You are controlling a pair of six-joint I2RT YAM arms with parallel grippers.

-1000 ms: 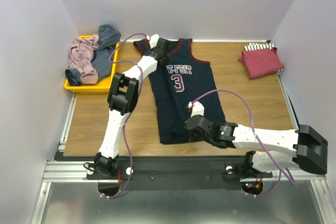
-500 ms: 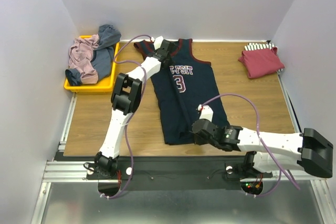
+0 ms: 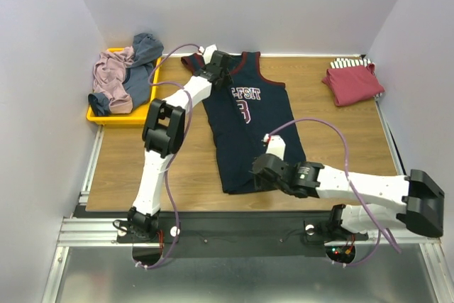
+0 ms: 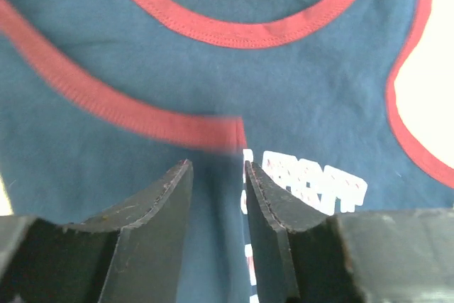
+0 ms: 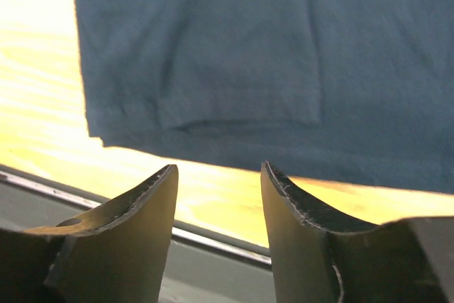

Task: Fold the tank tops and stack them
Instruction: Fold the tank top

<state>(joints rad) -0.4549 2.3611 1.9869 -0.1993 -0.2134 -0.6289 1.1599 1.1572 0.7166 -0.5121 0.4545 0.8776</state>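
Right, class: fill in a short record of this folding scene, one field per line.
Jersey: navy jersey spread on the table, one long side folded in
Left pincer: open, over the jersey's neck end
Right pincer: open, at its near hem
Stack: dark red top on a striped top, far right corner
Waiting: mauve top and grey-blue top in the yellow tray

Bright, even — wrist views soft, overexposed

The wooden desk [image 3: 340,140] carries a jersey [image 3: 262,133] stretching from the left claw [image 3: 221,62] to the right claw [image 3: 254,177]. A tray [image 3: 117,118] lies left of the left claw, and a red top [image 3: 352,83] lies far beyond the right claw.
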